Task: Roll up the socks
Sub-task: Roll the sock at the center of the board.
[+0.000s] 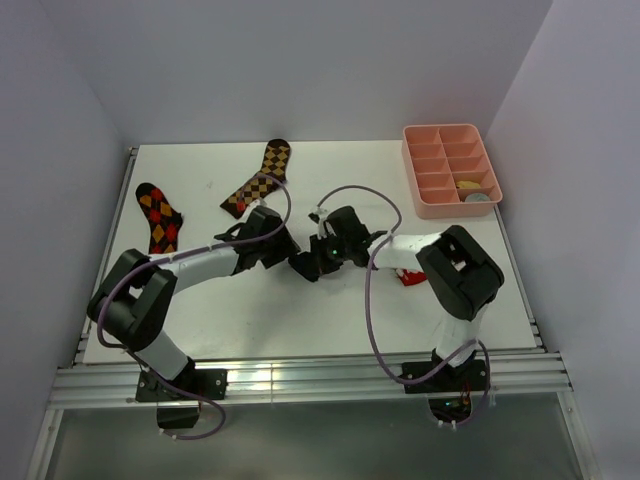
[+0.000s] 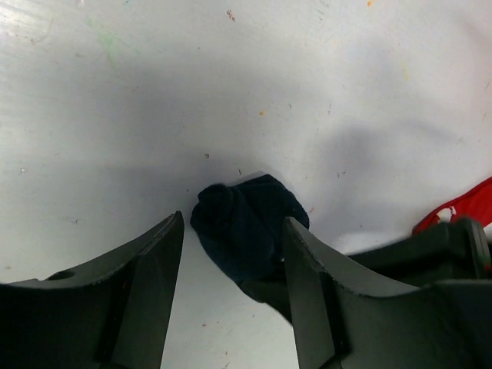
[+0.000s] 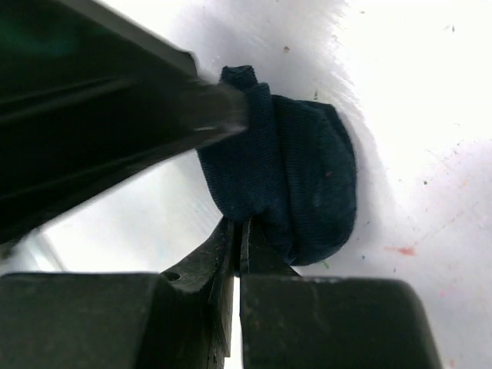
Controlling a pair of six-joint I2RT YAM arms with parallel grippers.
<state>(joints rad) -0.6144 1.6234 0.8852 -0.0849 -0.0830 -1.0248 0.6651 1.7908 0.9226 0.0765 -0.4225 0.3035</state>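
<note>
White tabletop [image 1: 300, 320] filled the overhead view, boxed in by pale walls. Near its middle lay the navy sock [image 1: 303, 266], a small dark lump between the left gripper [image 1: 289, 258] and the right gripper [image 1: 318, 262], which met over it. Two argyle socks [image 1: 258, 180] [image 1: 158, 215] lay flat toward the far left corner. A pink tray [image 1: 412, 172] sat at the far right corner with a mustard bundle [image 1: 466, 184] and a grey bundle [image 1: 481, 198] in the near end of its right-hand column. A red sock [image 1: 408, 276] showed beside the right forearm.

From the left wrist, the navy sock [image 2: 246, 227] was a tight, rounded wad of plain dark knit. The left gripper [image 2: 233, 223] stood parted around it, one finger clear of the cloth, the other just against it. The red sock [image 2: 461, 207] peeked in at the right edge.

From the right wrist, the navy sock [image 3: 292, 177] showed fine ribbing and a folded cuff on top. The right gripper [image 3: 238, 238] was closed tight at its near edge; whether cloth was nipped could not be told.
</note>
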